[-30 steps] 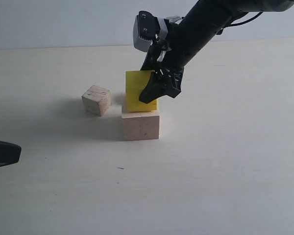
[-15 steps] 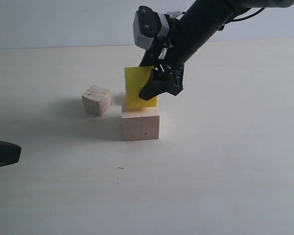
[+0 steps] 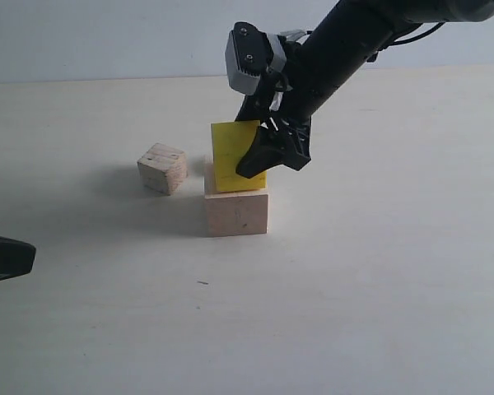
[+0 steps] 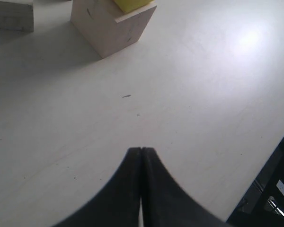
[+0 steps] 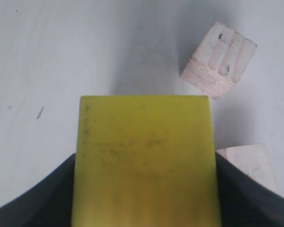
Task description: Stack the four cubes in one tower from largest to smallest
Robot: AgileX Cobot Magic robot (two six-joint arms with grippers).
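The yellow cube [image 3: 230, 156] sits slightly tilted on top of the pale largest cube [image 3: 236, 211], held between the fingers of my right gripper [image 3: 253, 167], which is shut on it. In the right wrist view the yellow cube [image 5: 144, 161] fills the space between the jaws, and a corner of the pale cube [image 5: 248, 163] shows beside it. One small wooden cube [image 3: 162, 168] lies on the table to the left of the stack. The other small cube is out of view. My left gripper [image 4: 141, 150] is shut on nothing, well above the table near the front left.
The pale tabletop [image 3: 379, 271] stretches around the stack. The left gripper's dark tip [image 3: 12, 257] shows at the left edge of the exterior view. A dark frame [image 4: 270, 194] stands off the table's edge in the left wrist view.
The right gripper lifted the yellow cube a little, then lowered it and moved it slightly right onto the pale cube. The left arm and the small cube stayed still.
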